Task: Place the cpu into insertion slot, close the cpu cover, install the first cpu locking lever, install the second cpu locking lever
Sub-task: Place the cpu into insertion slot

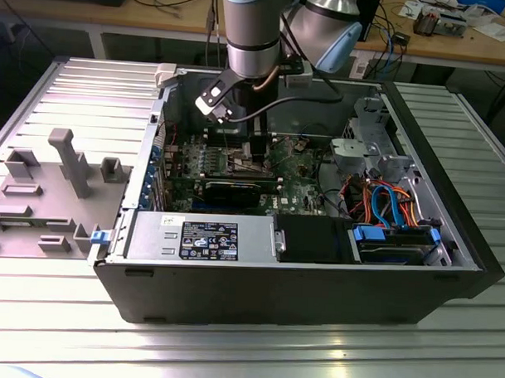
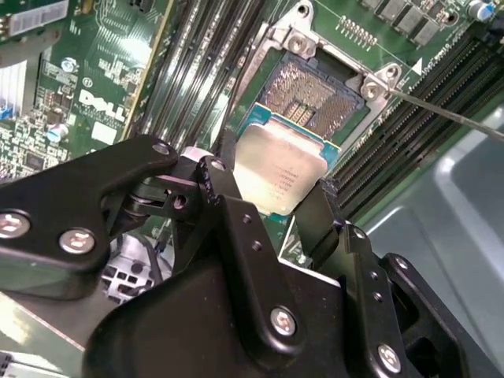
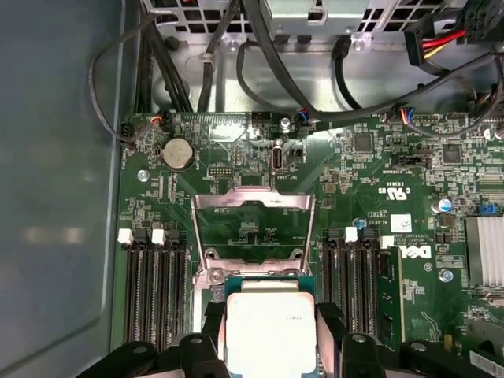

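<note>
Your gripper (image 2: 269,190) is clamped on the cpu (image 2: 279,177), with one finger on each of two opposite edges and the metal top facing up. The insertion slot (image 2: 311,98) lies beneath and just ahead of the chip, contact field exposed, edges roughly square to the chip's (not yet seated, by my judgement). The cpu cover (image 3: 252,202) stands swung open beyond the slot. Memory slots (image 3: 153,291) flank both sides.

A robotics lab: an opened computer case (image 1: 299,294) on a ribbed metal table (image 1: 230,358), a cable-strewn wooden workbench (image 1: 92,17) behind.
</note>
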### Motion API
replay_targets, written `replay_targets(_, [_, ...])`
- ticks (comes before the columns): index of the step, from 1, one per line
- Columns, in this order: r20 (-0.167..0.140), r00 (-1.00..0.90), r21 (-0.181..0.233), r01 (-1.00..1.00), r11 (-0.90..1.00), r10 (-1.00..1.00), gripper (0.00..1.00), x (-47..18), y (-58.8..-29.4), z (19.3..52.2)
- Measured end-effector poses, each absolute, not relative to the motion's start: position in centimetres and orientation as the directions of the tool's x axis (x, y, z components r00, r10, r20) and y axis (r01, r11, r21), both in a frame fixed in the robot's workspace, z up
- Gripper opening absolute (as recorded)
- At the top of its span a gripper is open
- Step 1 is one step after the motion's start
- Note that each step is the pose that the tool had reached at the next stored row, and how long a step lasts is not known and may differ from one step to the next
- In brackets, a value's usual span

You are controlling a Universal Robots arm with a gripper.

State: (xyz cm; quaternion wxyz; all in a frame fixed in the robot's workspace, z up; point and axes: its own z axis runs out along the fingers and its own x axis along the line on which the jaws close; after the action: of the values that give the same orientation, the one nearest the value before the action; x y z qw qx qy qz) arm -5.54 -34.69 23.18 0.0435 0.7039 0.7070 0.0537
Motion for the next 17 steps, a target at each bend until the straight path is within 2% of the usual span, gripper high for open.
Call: replay_targets(17, [0.017, -0.015, 0.134, 0.991, 0.012, 1.0, 0.54, -6.6, -34.5, 21.2])
